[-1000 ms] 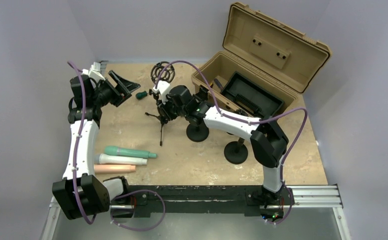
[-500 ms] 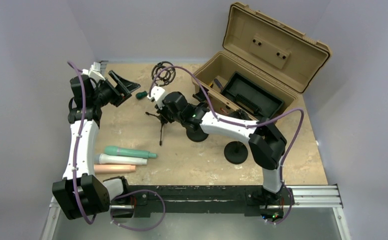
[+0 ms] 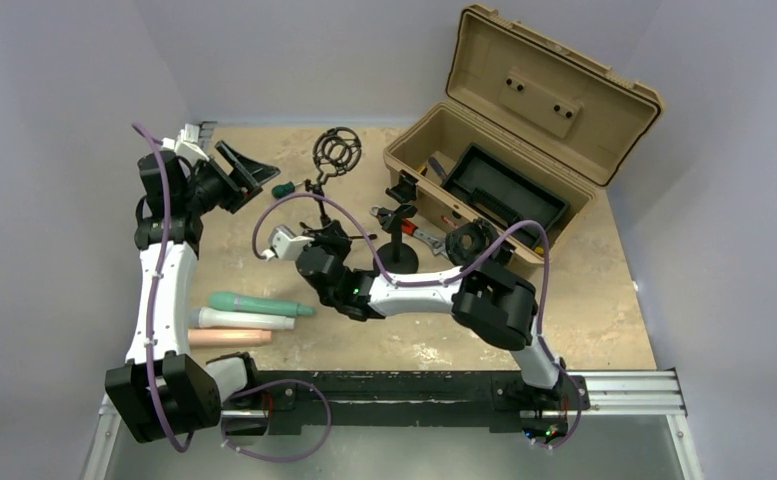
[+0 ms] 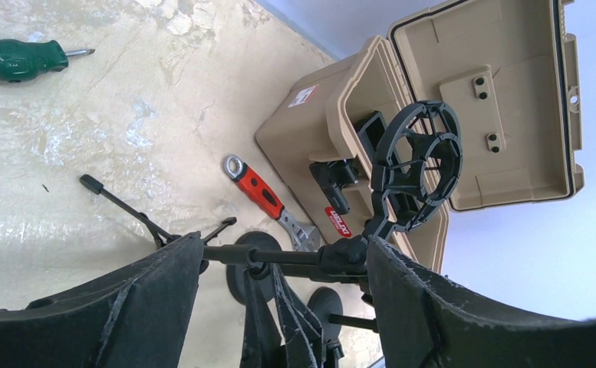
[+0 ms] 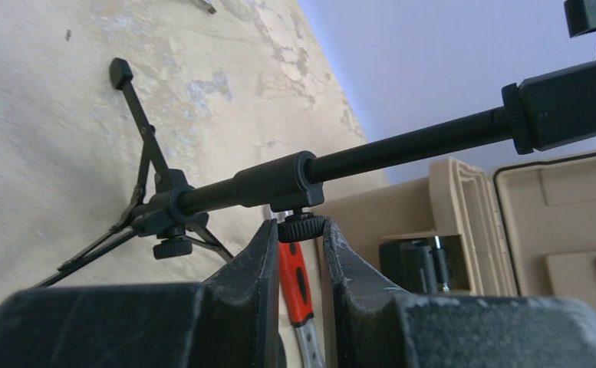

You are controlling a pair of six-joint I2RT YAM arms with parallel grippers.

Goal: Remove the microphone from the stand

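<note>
Toward the far edge of the counter [image 3: 584, 300], about midway along it, you have the tripod stand [image 5: 279, 180] with its round shock mount [image 4: 417, 165] at the top. Your right hand [image 5: 301, 234] is clenched on the small knurled knob [image 5: 302, 225] that sits under the collar of the stand's tube, one finger pressed on each side of it. Your left hand [image 3: 244, 170] is released, jaws spread wide, hovering near the far left corner and facing the stand without touching it. By the left edge, well apart from the stand, the teal microphone [image 3: 259, 304], the white microphone [image 3: 242, 320] and the peach microphone [image 3: 229, 337] lie side by side on the counter. A green screwdriver [image 4: 18, 60] rests between your left hand and the stand. At the far right corner the tan toolbox [image 3: 554, 75] stands with its lid open, and a red-handled wrench [image 4: 260, 192] lies just beside its near wall.
</note>
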